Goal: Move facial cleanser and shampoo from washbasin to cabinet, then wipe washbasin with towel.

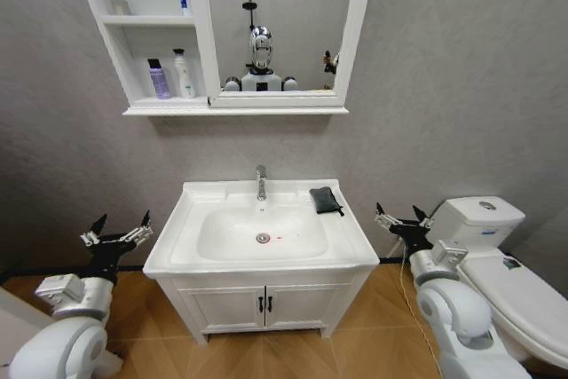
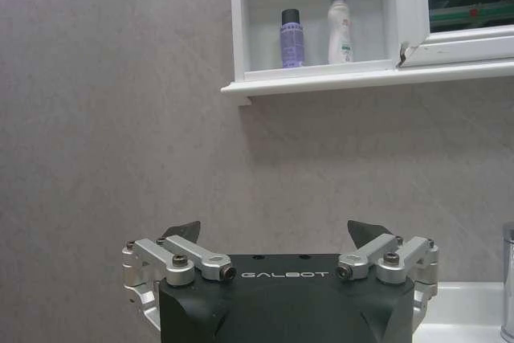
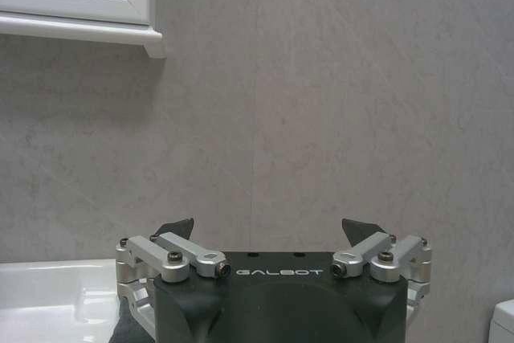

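On basin (image 1: 182, 246) rim, right of tap (image 1: 261, 182): towel (image 1: 325, 200). Cabinet (image 1: 120, 51) above holds both bottles (image 1: 172, 75). Left gripper (image 1: 117, 232) and right gripper (image 1: 404, 218) flank basin, fingers spread, empty. Wiping probably due: pinch towel flat, sweep bowl evenly.

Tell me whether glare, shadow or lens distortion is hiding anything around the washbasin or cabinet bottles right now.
Head view: wide-angle bending tilts the cabinet edges; the washbasin is evenly lit, the dark towel stands out clearly, a soft shadow under the cabinet. Left wrist view: purple bottle and white bottle readable, no glare. Right wrist view: plain wall, right gripper open.
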You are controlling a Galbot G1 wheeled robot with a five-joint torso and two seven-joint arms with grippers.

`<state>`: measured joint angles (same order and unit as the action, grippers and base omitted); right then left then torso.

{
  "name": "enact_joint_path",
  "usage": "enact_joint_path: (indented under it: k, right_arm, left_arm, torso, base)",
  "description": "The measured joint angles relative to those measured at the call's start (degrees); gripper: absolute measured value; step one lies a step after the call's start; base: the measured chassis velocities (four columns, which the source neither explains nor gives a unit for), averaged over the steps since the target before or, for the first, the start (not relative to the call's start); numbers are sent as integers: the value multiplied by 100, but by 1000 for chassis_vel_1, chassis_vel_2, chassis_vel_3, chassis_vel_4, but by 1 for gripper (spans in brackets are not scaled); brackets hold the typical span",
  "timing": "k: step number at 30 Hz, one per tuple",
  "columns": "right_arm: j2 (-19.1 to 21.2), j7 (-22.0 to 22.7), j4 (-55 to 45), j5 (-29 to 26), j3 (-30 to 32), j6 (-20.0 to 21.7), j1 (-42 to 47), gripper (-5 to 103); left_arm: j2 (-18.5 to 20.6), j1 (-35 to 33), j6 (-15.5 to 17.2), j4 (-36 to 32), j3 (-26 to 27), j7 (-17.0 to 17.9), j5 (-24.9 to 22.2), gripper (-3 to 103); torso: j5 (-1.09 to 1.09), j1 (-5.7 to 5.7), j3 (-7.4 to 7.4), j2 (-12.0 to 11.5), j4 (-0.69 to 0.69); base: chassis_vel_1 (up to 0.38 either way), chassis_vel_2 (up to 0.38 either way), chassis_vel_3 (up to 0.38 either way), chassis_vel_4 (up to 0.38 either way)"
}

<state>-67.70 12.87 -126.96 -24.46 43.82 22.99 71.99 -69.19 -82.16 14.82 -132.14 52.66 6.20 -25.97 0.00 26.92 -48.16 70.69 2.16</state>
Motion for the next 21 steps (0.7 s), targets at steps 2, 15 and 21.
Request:
enact_joint_path:
  k: [2, 15, 21]
  right_arm:
    - [-13, 0, -23, 2, -18, 4, 17, 100]
    - [-20, -7, -95, 24, -68, 26, 92, 100]
    - [-29, -16, -89, 33, -115, 28, 107, 100]
  left_arm:
    - [0, -28, 0, -29, 29, -4, -16, 100]
    - [-12, -151, -5, -49, 164, -34, -95, 100]
    - [-12, -144, -5, -48, 166, -34, -117, 100]
  torso:
    - [0, 23, -31, 57, 0]
    - [0, 219, -273, 495, 0]
    - [0, 324, -404, 729, 0]
  base:
    - [0, 0, 0, 0]
    - [0, 0, 0, 0]
    - [0, 0, 0, 0]
